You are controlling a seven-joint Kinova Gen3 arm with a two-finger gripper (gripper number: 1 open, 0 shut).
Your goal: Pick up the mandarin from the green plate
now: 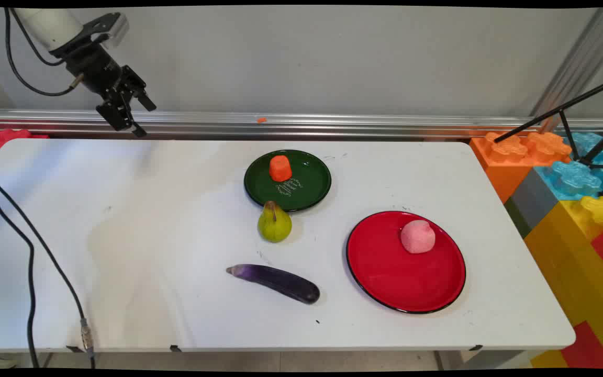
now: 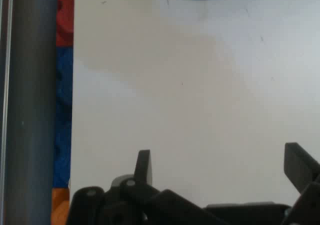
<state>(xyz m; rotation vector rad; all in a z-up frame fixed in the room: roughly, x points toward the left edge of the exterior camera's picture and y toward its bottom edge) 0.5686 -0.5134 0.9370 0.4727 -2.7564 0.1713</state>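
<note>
1. A white bench (image 1: pixel 123 235) before a grey wall carries a green plate (image 1: pixel 306 191) with an orange piece (image 1: pixel 280 168), a pear (image 1: pixel 274 223), an aubergine (image 1: pixel 275 281) and a red plate (image 1: pixel 395 283) holding a pink fruit (image 1: pixel 417 236).
2. The claw (image 1: pixel 139 118) hangs high over the far left corner, fingers (image 2: pixel 143 166) spread, holding nothing, well apart from everything.

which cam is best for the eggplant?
Main view: the whole purple eggplant lies in plain sight on the white table, below the pear. The hand view shows mostly bare tabletop past the open end effector, no eggplant.
</note>
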